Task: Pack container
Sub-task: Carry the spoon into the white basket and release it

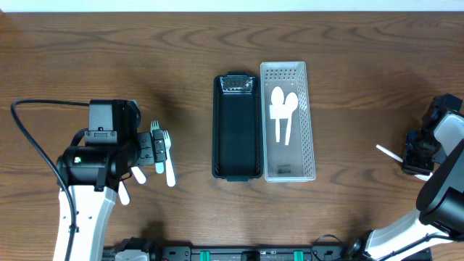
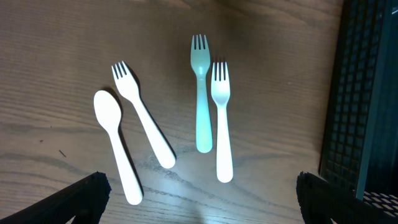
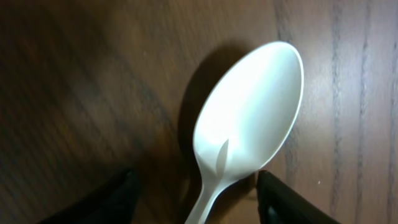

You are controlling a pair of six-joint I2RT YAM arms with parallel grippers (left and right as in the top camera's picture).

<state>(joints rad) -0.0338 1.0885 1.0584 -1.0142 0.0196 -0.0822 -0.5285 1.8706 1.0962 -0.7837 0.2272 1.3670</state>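
Observation:
A black container (image 1: 217, 123) stands at the table's middle, with a white perforated basket (image 1: 310, 123) touching its right side and holding two white spoons (image 1: 283, 112). At the left my left gripper (image 1: 156, 151) (image 2: 202, 193) hangs open above a white spoon (image 2: 115, 146), a white fork (image 2: 143, 118), a mint-green fork (image 2: 201, 93) and another white fork (image 2: 221, 118). At the far right my right gripper (image 1: 418, 161) (image 3: 196, 199) is low over a single white spoon (image 3: 249, 118) (image 1: 388, 152). Its fingers stand on either side of the spoon's neck with a gap still showing.
The black container's wall (image 2: 354, 93) lies just right of the forks in the left wrist view. A black cable (image 1: 29, 138) loops over the table left of the left arm. Bare wood lies between the basket and the right arm.

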